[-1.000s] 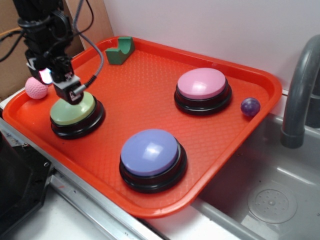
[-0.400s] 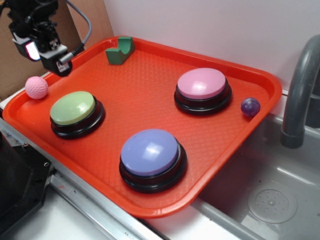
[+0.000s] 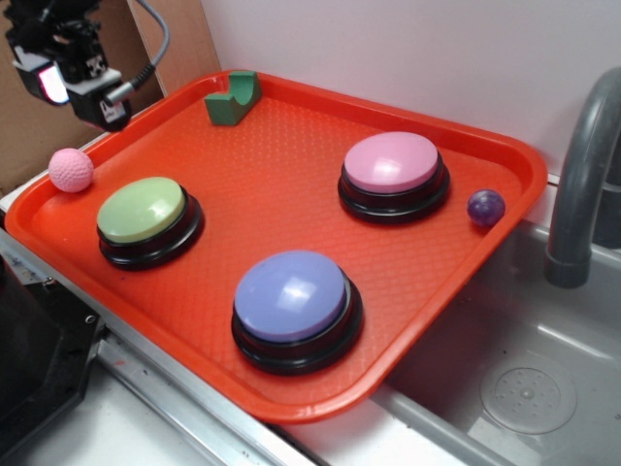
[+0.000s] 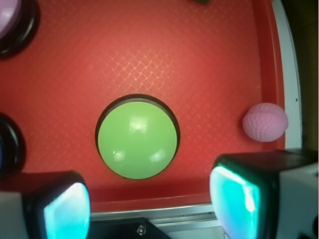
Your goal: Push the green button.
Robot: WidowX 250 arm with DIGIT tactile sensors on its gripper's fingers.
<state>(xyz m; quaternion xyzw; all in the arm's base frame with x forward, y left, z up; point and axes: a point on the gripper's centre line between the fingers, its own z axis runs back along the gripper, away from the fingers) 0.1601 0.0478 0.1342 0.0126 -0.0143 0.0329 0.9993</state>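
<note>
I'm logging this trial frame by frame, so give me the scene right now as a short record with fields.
gripper: raised, high above the green button, holding nothing
green button: uncovered, front left of the tray
lavender button: front middle
pink button: back right
pink golf ball: inside the tray's left rim
purple ball: in the tray's right corner
dark green notched block: back rim
red tray: beside a sink

Under me is a red tray (image 3: 291, 146) with a raised rim. On it I see the green button (image 3: 142, 209) at the left, a blue button (image 3: 291, 295) in front, a pink button (image 3: 392, 162), a dark green block (image 3: 232, 100) in the far corner, a pink ball (image 3: 71, 169) on the left rim and a purple ball (image 3: 485, 207) at the right.
</note>
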